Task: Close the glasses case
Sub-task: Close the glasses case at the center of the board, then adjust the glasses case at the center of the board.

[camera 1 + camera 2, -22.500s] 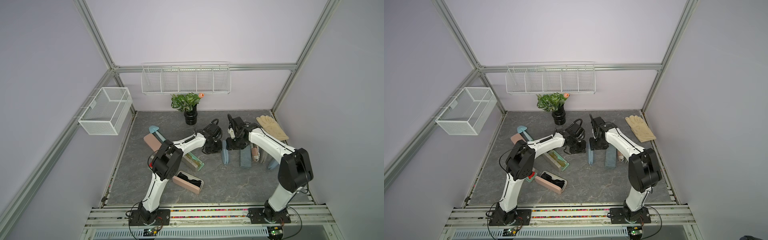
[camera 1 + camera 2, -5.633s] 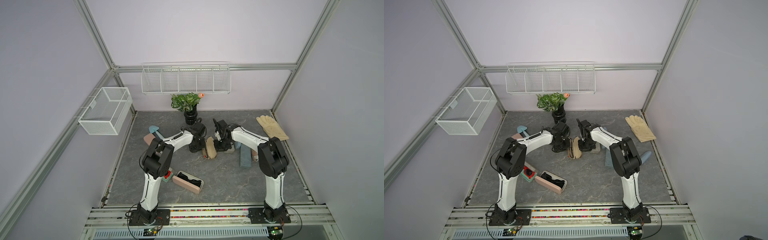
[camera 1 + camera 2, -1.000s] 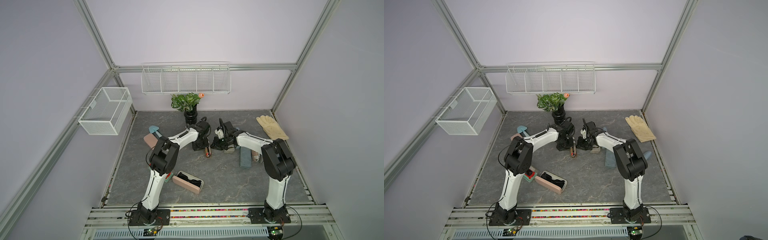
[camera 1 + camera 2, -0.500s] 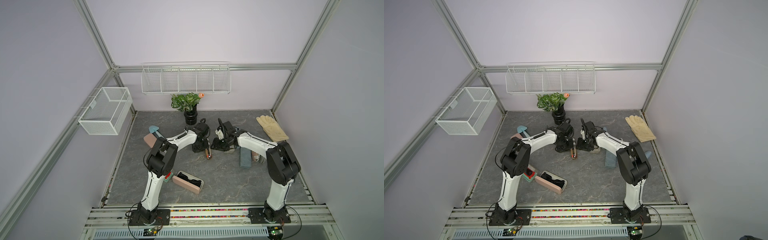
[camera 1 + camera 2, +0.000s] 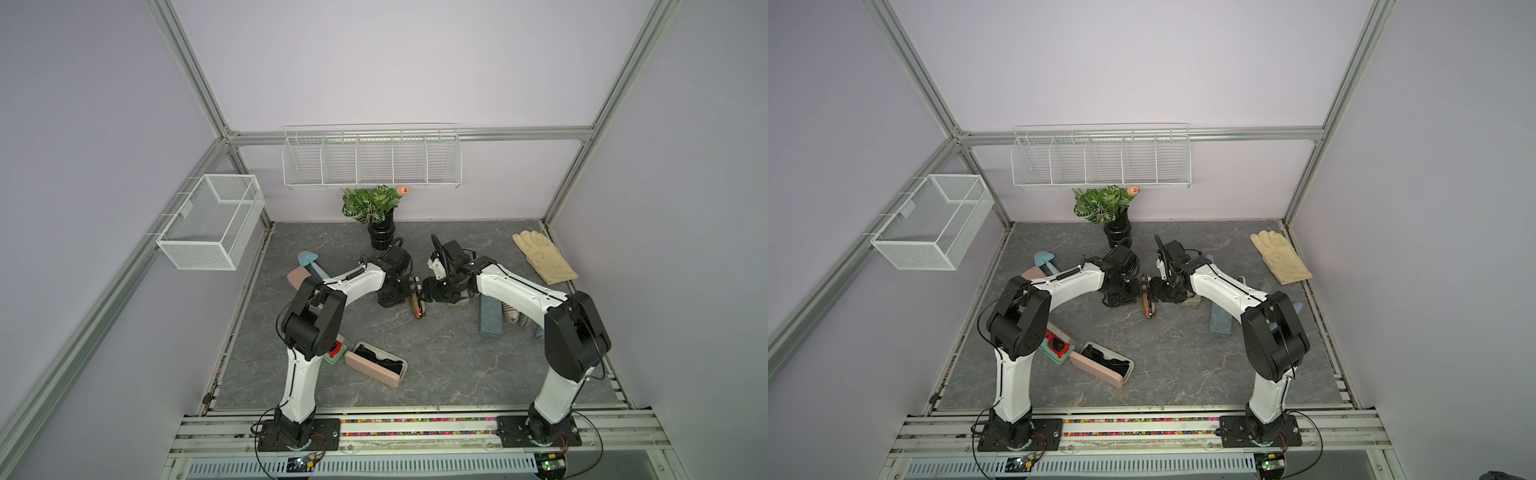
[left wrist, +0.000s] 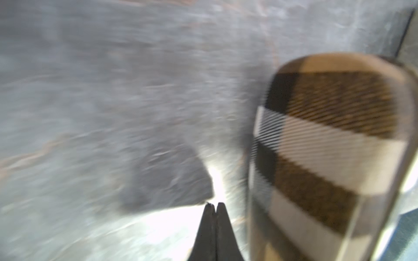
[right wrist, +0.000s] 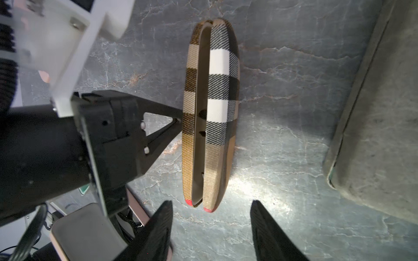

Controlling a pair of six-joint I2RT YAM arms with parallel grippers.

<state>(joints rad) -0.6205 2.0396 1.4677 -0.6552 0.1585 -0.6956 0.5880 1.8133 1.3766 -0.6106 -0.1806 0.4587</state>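
A grey marbled table (image 5: 436, 365) fills the floor of the cell. A long wire shelf (image 5: 371, 160) hangs on the back wall and a mesh basket (image 5: 212, 222) on the side wall. The left arm (image 5: 353, 282) and the right arm (image 5: 519, 291) both reach in toward the middle of the table, where their ends nearly meet. A pale glove (image 5: 542, 262) lies at the far corner on the right, and a potted plant (image 5: 374, 205) stands against the back wall. Near the front a pink case (image 5: 376, 363) lies with its lid up and dark glasses inside. A blue case (image 5: 490, 318) lies beside the right arm. The plaid glasses case (image 5: 417, 299) stands on its long edge between the two grippers, well back from the front rail. In the right wrist view its two halves (image 7: 211, 113) are nearly together, with a narrow slit of lining showing between them. The left gripper (image 6: 213, 206) is clenched, its fingertips pressed together and holding nothing. In the right wrist view its fingers (image 7: 167, 122) touch one flat side of the case. The right gripper (image 7: 211, 210) is released, its jaws spread apart. The near end of the case sits between them, and neither finger touches it.
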